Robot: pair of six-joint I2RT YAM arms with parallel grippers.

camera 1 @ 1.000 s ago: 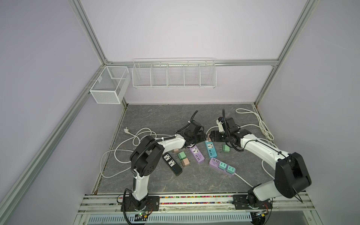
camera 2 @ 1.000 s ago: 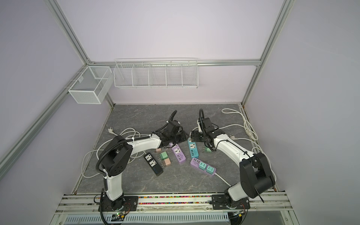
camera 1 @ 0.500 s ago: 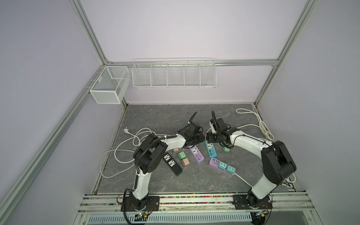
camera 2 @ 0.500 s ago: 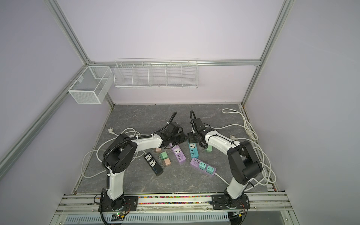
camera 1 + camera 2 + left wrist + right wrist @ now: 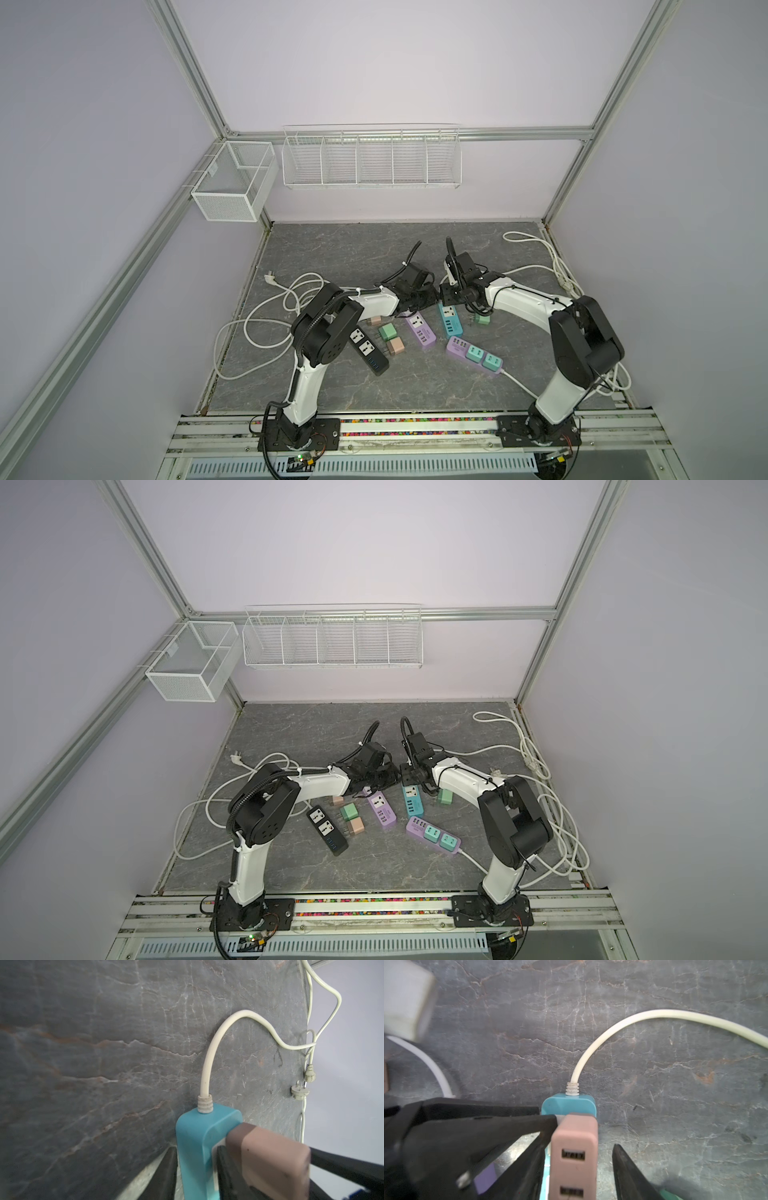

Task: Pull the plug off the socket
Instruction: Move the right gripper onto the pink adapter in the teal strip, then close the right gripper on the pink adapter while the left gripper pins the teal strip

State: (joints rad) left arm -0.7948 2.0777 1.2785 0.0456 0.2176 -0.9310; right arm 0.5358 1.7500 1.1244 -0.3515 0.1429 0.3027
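Observation:
A pink USB charger plug (image 5: 574, 1147) sits in the far end of a teal socket strip (image 5: 569, 1107) with a white cord (image 5: 612, 1028). In the left wrist view, my left gripper (image 5: 196, 1149) is shut on the teal strip (image 5: 197, 1132), one finger on each side, right beside the plug (image 5: 270, 1163). My right gripper (image 5: 579, 1142) straddles the plug. One finger is close against it and the other stands off with a gap, so it is open. In both top views the two grippers (image 5: 432, 297) (image 5: 446, 295) meet over the strip (image 5: 450, 322) and hide the plug.
Two purple strips (image 5: 420, 332) (image 5: 473, 353), a black strip (image 5: 368, 345) and loose green and pink chargers (image 5: 388, 332) (image 5: 395, 345) lie close in front. White cords (image 5: 270, 324) coil left and right. Wire baskets (image 5: 370, 158) hang on the back wall.
My right gripper has swung left to the teal strip's far end and narrowed its jaws around the plug. The left gripper has closed on the strip.

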